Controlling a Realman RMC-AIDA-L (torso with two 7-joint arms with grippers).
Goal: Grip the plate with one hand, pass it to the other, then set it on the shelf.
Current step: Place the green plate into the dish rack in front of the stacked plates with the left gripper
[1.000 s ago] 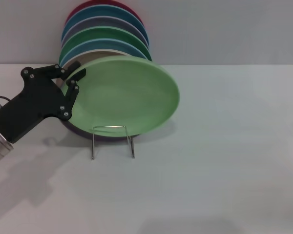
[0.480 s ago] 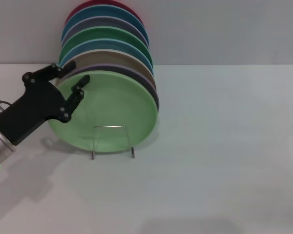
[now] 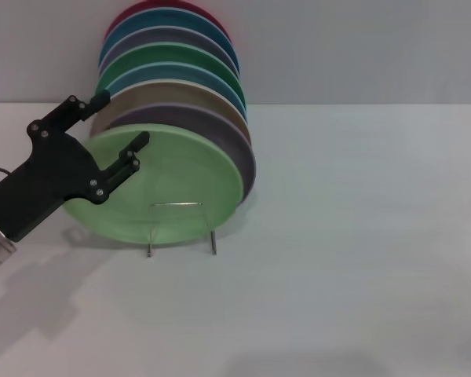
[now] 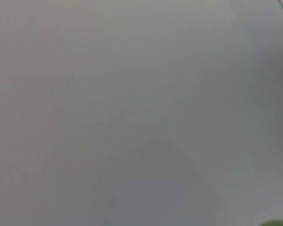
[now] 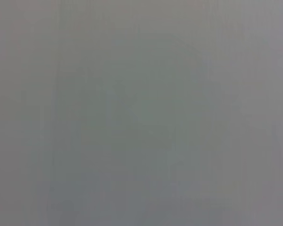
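The pale mint-green plate [image 3: 177,177] stands on edge at the front of the row, leaning back on the plates behind it, with its lower rim at the shelf [image 3: 175,204], a thin silver wire rack. My left gripper [image 3: 123,119] is open at the plate's upper left rim. One finger [image 3: 86,105] sits behind and above the rim, the other finger [image 3: 133,147] lies in front of the plate's face, and neither clamps it. The right gripper is out of view. The left wrist view shows only a green sliver [image 4: 276,222] at its corner.
Several more plates [image 3: 173,75] in dark red, blue, lilac, darker green and tan stand in a row behind the mint one, against the grey wall. The white table [image 3: 353,259] stretches to the right and front of the rack.
The plate, first held tilted out to the right, swung back to stand against the row. My left gripper's fingers spread apart, released the rim and drew slightly left.
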